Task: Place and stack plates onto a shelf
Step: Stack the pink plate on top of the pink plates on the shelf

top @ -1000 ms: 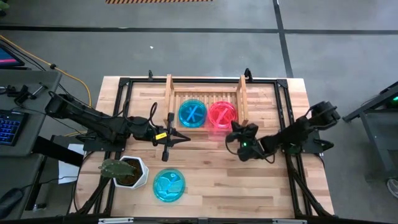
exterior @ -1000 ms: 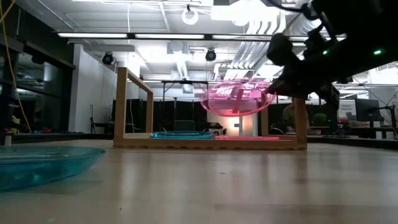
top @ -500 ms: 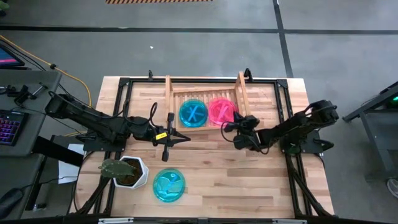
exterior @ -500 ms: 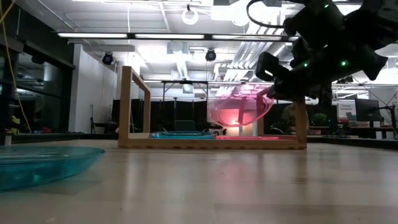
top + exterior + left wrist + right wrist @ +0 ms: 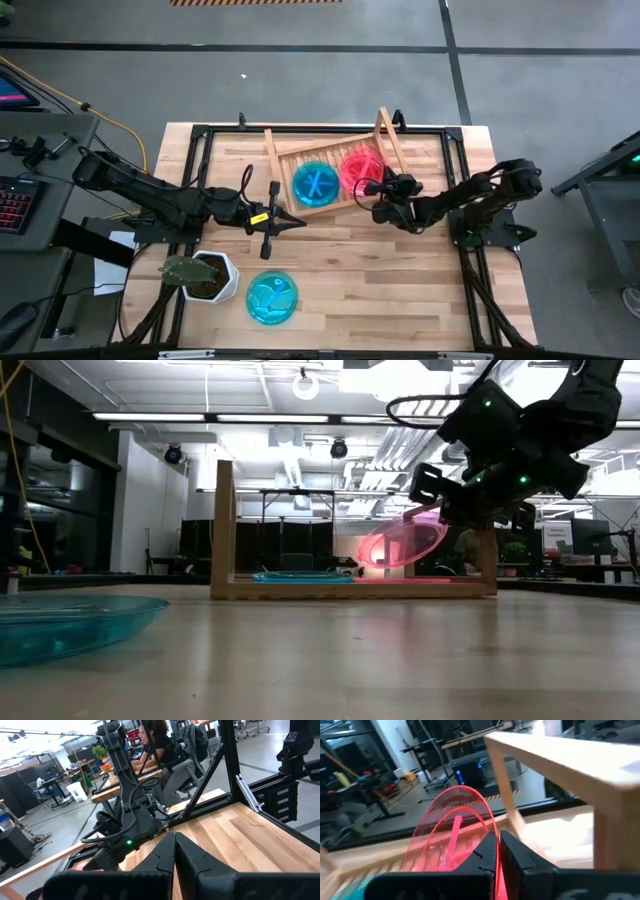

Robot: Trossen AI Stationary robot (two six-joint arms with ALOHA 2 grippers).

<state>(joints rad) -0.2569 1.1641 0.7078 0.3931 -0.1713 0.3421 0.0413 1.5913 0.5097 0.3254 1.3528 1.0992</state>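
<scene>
While the right arm reached over the rack, the scene stood thus:
Shelf: wooden rack (image 5: 330, 150) sat skewed at the table's far edge, bare wood in front.
Right gripper: (image 5: 381, 187) pinched the rim of a tilted pink plate (image 5: 403, 542) above the rack's right end.
Left gripper: (image 5: 296, 220) fingers pressed together, empty, near the rack.
Plates: round, translucent; a teal plate (image 5: 316, 184) lay in the rack, another teal plate (image 5: 272, 297) by the front edge.

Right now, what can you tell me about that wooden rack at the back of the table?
The shelf is a light wooden rack with a slatted base and raised end rails. It sits skewed on the table. A teal plate lies flat inside; the right gripper holds a tilted pink plate over its right half.
</scene>
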